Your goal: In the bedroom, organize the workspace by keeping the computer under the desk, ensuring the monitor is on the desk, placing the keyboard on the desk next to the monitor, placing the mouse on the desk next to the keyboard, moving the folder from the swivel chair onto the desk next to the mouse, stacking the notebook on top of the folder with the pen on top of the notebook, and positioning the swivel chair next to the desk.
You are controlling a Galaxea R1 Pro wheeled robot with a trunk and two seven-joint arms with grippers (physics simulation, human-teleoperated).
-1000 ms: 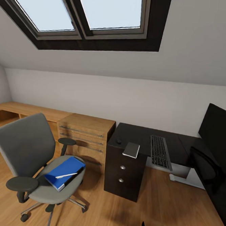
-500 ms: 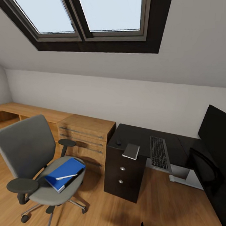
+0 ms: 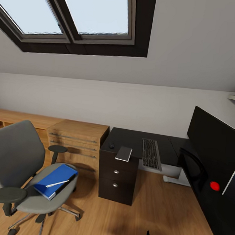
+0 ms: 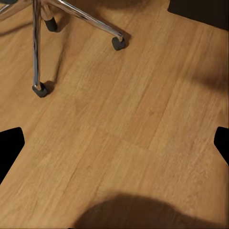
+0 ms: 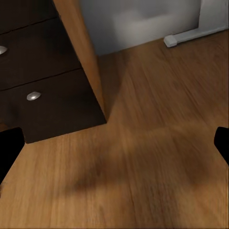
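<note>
The grey swivel chair [image 3: 17, 159] stands at the left, with the blue folder [image 3: 55, 181] on its seat and a white pen [image 3: 57, 183] lying across the folder. On the dark desk [image 3: 133, 138] lie a small black mouse [image 3: 111, 145], a grey notebook [image 3: 124, 153] hanging over the front edge, and a keyboard [image 3: 151, 154]. The black monitor [image 3: 213, 139] rises at the right. My left gripper [image 4: 114, 145] is open above the wood floor near the chair's castors [image 4: 118, 43]. My right gripper [image 5: 114, 148] is open above the floor beside the desk's drawers [image 5: 43, 95].
A light wooden drawer chest [image 3: 76, 140] and a low wooden bench [image 3: 15, 116] run along the back wall, left of the desk. A dark curved object [image 3: 193, 169] and a dark surface with a red dot [image 3: 215, 186] stand at the right front. A white desk foot [image 5: 191, 34] rests on the floor.
The whole picture has shifted left, so the camera has turned right; more of the monitor and the red dot now show. The chair, folder and desk items have not moved.
</note>
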